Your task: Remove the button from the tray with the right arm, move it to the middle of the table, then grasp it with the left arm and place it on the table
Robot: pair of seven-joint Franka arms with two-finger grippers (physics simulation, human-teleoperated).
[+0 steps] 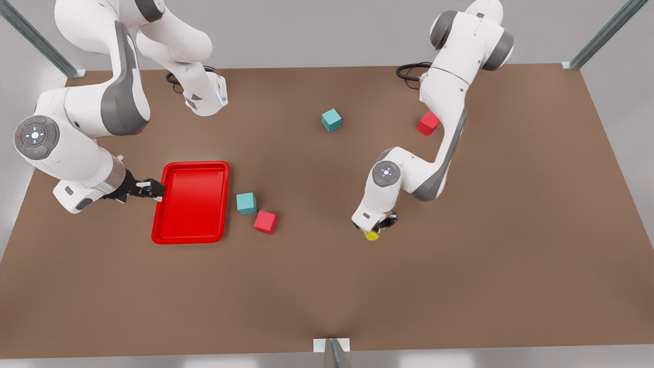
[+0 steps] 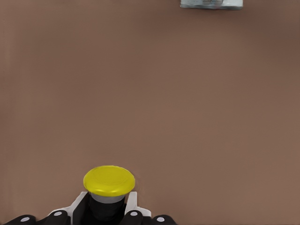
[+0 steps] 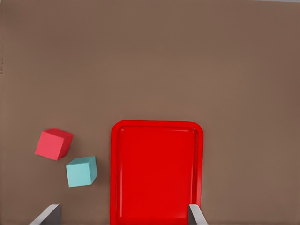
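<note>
button (image 1: 372, 235) is sitting upright, round yellow cap on a small dark body, clamped between the left gripper (image 1: 380, 225) fingers (image 2: 132, 205); it is just at the gripper's 6 o'clock in the front view, low over the table (image 1: 460, 286), right of centre. tray (image 1: 192, 202) is lying flat at the button's 9 o'clock, well apart: glossy red, rounded corners, raised rim, nothing lying in it. right gripper (image 1: 153, 190) is hovering spread at the tray's 9 o'clock edge.

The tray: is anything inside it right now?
Nothing lies in the tray; its red floor is bare in the front and right wrist views. The button sits in the left end effector.
</note>
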